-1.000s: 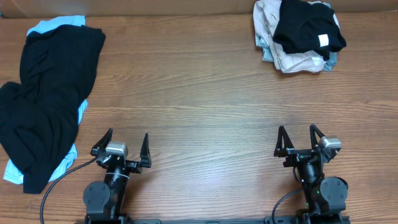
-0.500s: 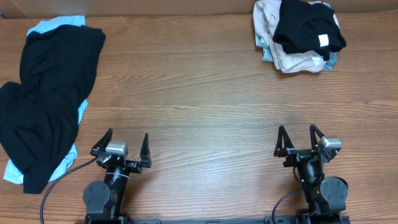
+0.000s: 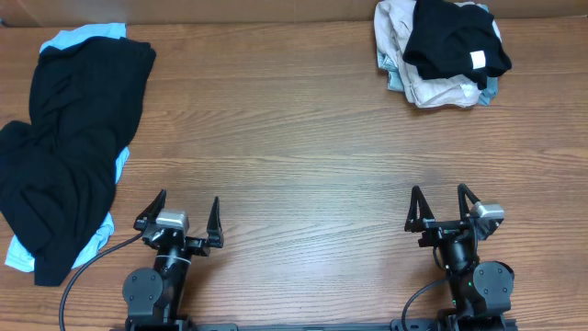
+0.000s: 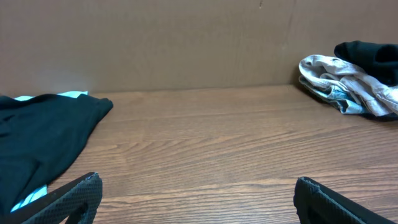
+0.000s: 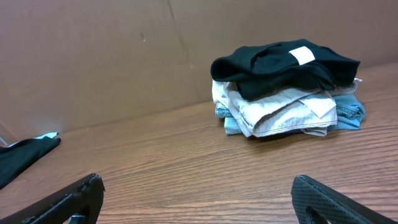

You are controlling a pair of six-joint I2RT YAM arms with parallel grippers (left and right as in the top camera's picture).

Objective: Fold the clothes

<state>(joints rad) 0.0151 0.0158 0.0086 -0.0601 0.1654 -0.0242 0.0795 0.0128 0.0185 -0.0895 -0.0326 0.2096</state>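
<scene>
The left claw and the right claw sit at the near edge of the tabletop, each with its jaws spread wide and holding nothing, so no garment is in hand yet. The unfolded clothes lie in a loose heap at the far left, black fabric draped over light blue, likely the supply to draw from. The neat stack in the far right corner, black on top of cream and blue, looks like finished work, kept well apart to leave the middle for folding.
</scene>
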